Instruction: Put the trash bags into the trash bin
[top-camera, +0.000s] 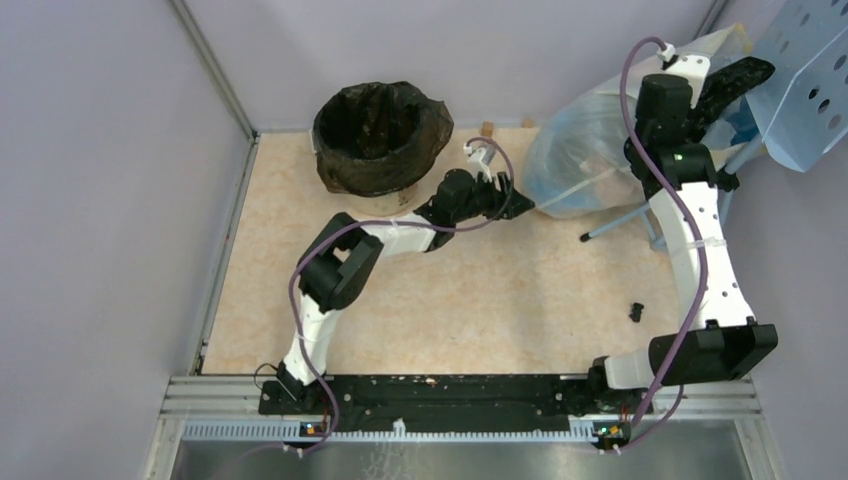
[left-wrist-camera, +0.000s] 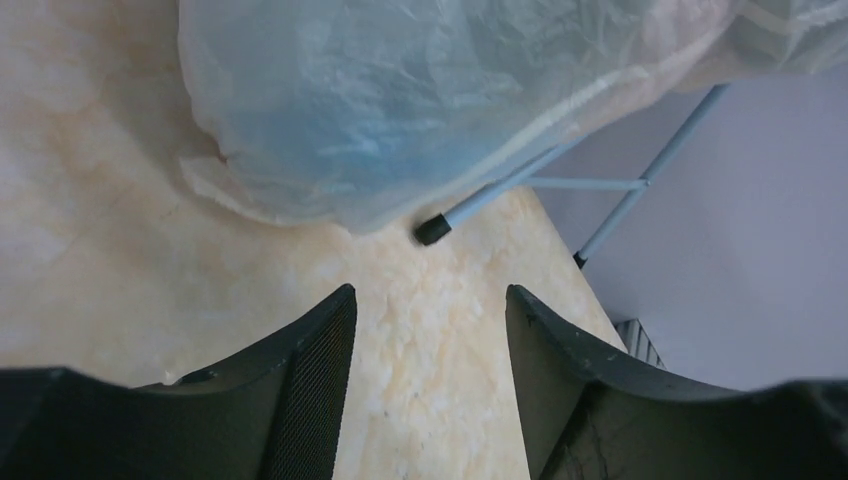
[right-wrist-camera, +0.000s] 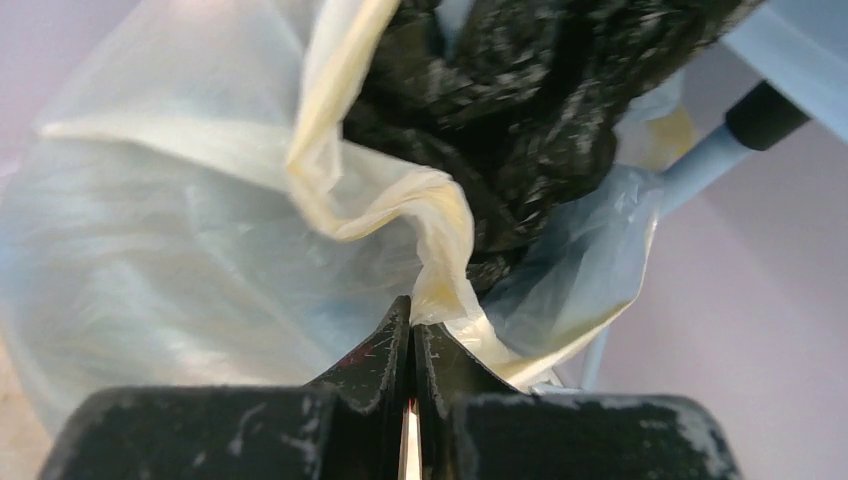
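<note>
Wrinkled black trash bags in translucent sack

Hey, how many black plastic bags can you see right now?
2. A liner bag over the trash bin, far left; a crumpled bag in the translucent sack pinched by the right claw. More may hide inside the sack.

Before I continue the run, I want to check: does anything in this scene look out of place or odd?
Yes. The right tool pinches the translucent sack, not the black trash bags bunched among its folds. A small black piece lies loose on the table.
</note>
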